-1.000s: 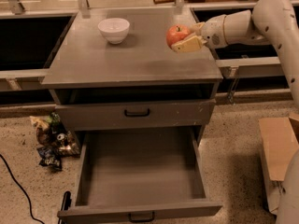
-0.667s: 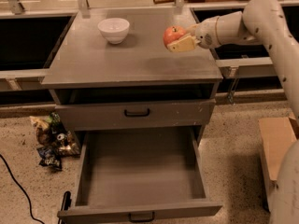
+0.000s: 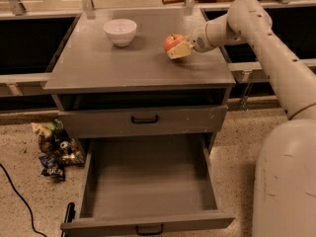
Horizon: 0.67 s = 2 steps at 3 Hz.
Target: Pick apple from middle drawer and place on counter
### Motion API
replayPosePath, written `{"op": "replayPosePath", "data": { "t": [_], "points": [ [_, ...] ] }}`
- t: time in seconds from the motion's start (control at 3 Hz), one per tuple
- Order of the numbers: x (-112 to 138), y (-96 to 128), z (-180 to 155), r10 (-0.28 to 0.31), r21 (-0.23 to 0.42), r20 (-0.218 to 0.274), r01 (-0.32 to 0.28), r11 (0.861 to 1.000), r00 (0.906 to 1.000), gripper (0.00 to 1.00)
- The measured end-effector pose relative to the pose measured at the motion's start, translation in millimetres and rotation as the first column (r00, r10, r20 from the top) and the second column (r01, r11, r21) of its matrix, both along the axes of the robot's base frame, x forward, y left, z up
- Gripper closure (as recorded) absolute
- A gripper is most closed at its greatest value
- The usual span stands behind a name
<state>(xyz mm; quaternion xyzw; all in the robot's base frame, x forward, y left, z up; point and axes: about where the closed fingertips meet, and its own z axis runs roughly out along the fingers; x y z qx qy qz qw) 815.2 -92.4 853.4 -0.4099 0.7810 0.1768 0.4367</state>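
Note:
The red apple (image 3: 172,41) with a yellowish blush is held in my gripper (image 3: 177,47), which is shut on it from the right. The apple is just above the grey counter (image 3: 118,65), at its right side. My white arm reaches in from the right. Below, the wide grey drawer (image 3: 148,181) is pulled fully out, its floor bare. Its black loop handle (image 3: 149,228) shows at the bottom edge.
A white bowl (image 3: 120,31) stands on the counter's back left. A closed grey drawer front (image 3: 143,120) with a black handle sits under the counter. Snack bags and litter (image 3: 54,149) lie on the speckled floor at left, with a black cable (image 3: 19,201).
My gripper has carried the apple a little to the left and downward, closer over the counter top. The bowl and drawers have not moved.

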Motion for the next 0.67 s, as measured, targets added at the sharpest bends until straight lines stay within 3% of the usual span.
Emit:
{"op": "replayPosePath", "data": {
  "t": [0.33, 0.67],
  "points": [
    [20, 1, -3, -0.035, -0.045, 0.046, 0.037, 0.998, 0.9983, 1.00],
    [37, -8, -6, -0.096, -0.050, 0.110, 0.102, 0.994, 0.9892, 1.00]
  ]
}}
